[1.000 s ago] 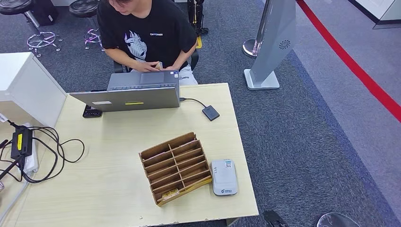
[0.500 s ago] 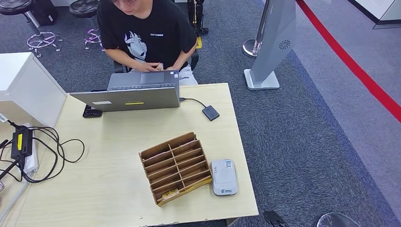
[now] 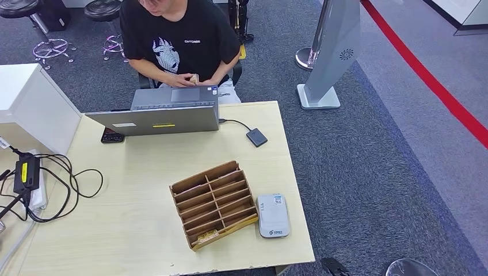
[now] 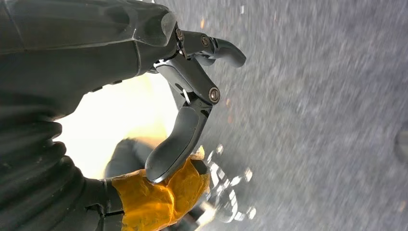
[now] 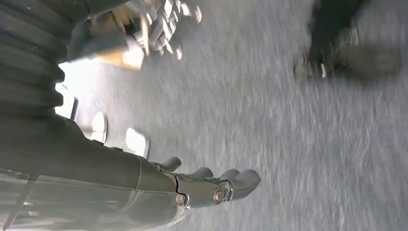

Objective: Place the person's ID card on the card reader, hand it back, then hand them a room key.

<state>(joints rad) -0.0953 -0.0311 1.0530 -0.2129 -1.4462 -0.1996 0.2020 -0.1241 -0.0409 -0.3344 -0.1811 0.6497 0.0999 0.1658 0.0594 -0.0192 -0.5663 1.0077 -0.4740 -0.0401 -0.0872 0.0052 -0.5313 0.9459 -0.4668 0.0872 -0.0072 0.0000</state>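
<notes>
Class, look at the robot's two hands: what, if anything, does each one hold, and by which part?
Nothing is held. The left hand and right hand both hang over grey carpet, fingers around nothing.

Left hand (image 4: 185, 108) hanging low, fingers loosely spread, thumb apart, holding nothing. Right hand (image 5: 211, 185) likewise hanging, fingers extended together, empty.

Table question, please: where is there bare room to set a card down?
Bare wood lies between the laptop and the wooden organizer, and left of the organizer up to the cables. It is crowded beside the card reader.
</notes>
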